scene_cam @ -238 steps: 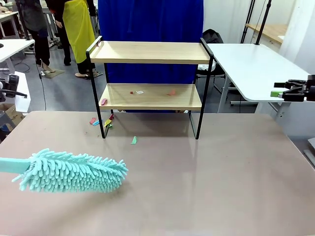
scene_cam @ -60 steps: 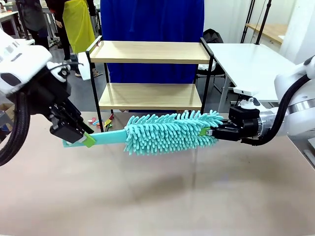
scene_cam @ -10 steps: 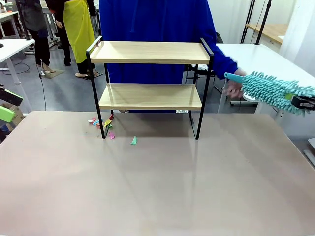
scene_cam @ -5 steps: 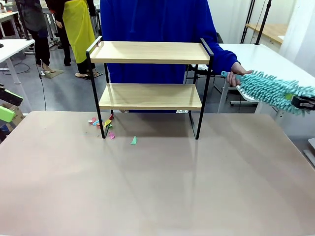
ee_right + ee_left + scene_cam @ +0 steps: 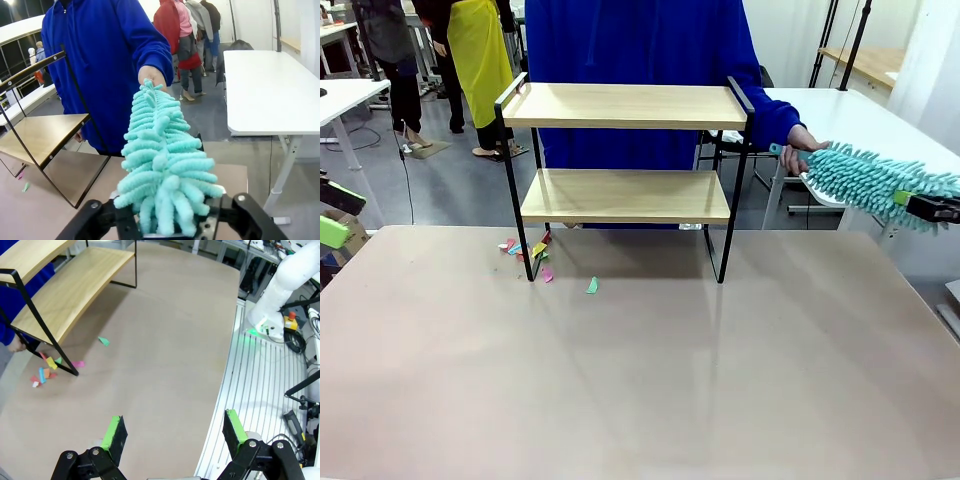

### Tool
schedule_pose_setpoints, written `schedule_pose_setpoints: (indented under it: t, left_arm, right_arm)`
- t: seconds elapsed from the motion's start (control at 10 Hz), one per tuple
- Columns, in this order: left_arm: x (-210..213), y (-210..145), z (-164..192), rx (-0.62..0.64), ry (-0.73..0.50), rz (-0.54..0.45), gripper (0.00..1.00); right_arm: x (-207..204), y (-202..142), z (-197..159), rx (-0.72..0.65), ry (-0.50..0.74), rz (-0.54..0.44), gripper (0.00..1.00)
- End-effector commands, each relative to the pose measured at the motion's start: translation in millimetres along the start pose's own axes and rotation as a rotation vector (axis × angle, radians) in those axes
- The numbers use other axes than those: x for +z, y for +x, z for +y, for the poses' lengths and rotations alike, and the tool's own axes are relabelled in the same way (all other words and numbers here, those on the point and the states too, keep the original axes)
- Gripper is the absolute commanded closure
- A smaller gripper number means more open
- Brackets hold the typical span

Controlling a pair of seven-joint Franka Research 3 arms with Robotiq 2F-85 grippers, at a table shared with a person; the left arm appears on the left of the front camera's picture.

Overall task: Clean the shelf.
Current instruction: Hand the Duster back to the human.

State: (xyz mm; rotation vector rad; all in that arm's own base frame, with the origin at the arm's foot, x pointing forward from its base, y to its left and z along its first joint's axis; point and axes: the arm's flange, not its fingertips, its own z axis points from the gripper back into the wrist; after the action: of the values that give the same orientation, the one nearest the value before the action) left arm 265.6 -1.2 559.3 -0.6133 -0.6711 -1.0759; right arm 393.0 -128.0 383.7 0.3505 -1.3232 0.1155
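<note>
The shelf (image 5: 625, 196) stands at the table's far middle, both wooden boards bare; it also shows at the shelf (image 5: 70, 290) and the shelf (image 5: 40, 135). A teal fluffy duster (image 5: 865, 180) hangs in the air at the far right. A person in blue behind the shelf grips its handle with a hand (image 5: 798, 150). The head of the duster (image 5: 160, 150) lies between the spread jaws of my right gripper (image 5: 917, 203), which is open. My left gripper (image 5: 172, 432) is open and empty, off the table's left edge (image 5: 335, 212).
Small coloured scraps (image 5: 530, 248) lie on the table by the shelf's left leg, one green scrap (image 5: 591, 286) a little nearer. A white table (image 5: 840, 130) stands behind at the right. The other arm's base (image 5: 280, 285) rises beyond the table's edge.
The person's hand has reached the duster's handle and closed on it. My right gripper's jaws have spread apart around the duster's head. The left arm is still.
</note>
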Motion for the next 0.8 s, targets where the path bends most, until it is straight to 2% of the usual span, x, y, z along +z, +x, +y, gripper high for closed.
schedule_pose_setpoints:
  t: [0.0, 0.1, 0.3, 0.5, 0.7]
  left_arm:
    - [0.6, 2.1, 0.5, -0.018, -0.011, -0.016, 0.00]
    - [0.6, 2.1, 0.5, -0.018, -0.011, -0.016, 0.00]
    - [0.6, 2.1, 0.5, -0.018, -0.011, -0.016, 0.00]
    - [0.6, 2.1, 0.5, -0.018, -0.011, -0.016, 0.00]
    - [0.6, 2.1, 0.5, -0.018, -0.011, -0.016, 0.00]
  right_arm:
    - [3.8, 8.9, -6.1, -0.121, 0.114, 0.015, 0.05]
    - [20.1, 21.7, -4.4, -0.117, 0.125, -0.019, 0.00]
    - [61.2, 84.9, 1.3, -0.134, 0.154, -0.146, 0.00]
    - [102.1, 145.9, -3.2, -0.237, 0.232, -0.274, 0.00]
    - [130.7, 177.2, -12.0, -0.335, 0.253, -0.373, 0.00]
